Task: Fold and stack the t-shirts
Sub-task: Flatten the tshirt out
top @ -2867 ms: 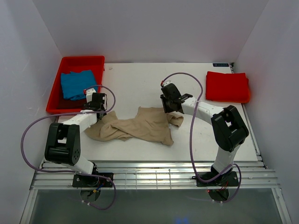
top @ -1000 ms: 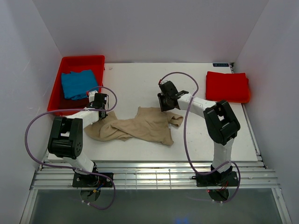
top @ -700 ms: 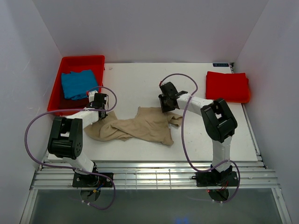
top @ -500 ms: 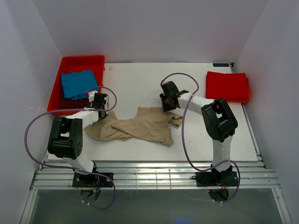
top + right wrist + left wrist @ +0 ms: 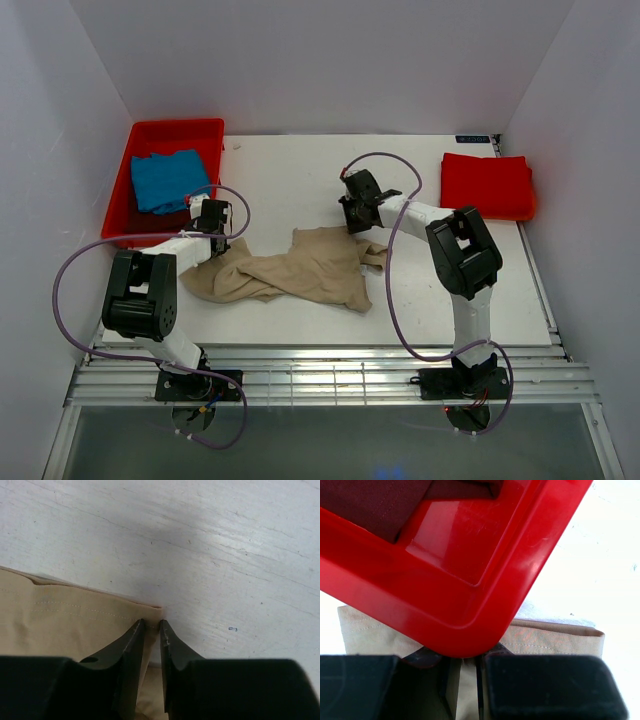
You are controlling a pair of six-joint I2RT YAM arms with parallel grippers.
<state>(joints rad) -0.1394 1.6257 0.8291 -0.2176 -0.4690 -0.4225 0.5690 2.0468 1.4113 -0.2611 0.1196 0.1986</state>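
The tan t-shirt (image 5: 290, 272) lies crumpled across the middle of the table. My left gripper (image 5: 215, 243) is at its left corner, beside the tray's near corner. In the left wrist view its jaws (image 5: 465, 667) stand narrow with tan cloth (image 5: 550, 640) pinched between them. My right gripper (image 5: 357, 222) is at the shirt's upper right corner. Its fingertips (image 5: 152, 625) are closing on the hemmed corner of the tan cloth (image 5: 65, 625). The blue t-shirt (image 5: 165, 180) lies in the red tray. The red t-shirt (image 5: 487, 186) lies folded at the far right.
The red plastic tray (image 5: 170, 130) stands at the far left, and its rounded corner (image 5: 460, 580) hangs right over my left fingers. White walls close in the table on three sides. A metal rail runs along the near edge.
My right gripper's jaws have narrowed onto the shirt's corner, and the right wrist has shifted a little lower. The left arm and the shirts have stayed put.
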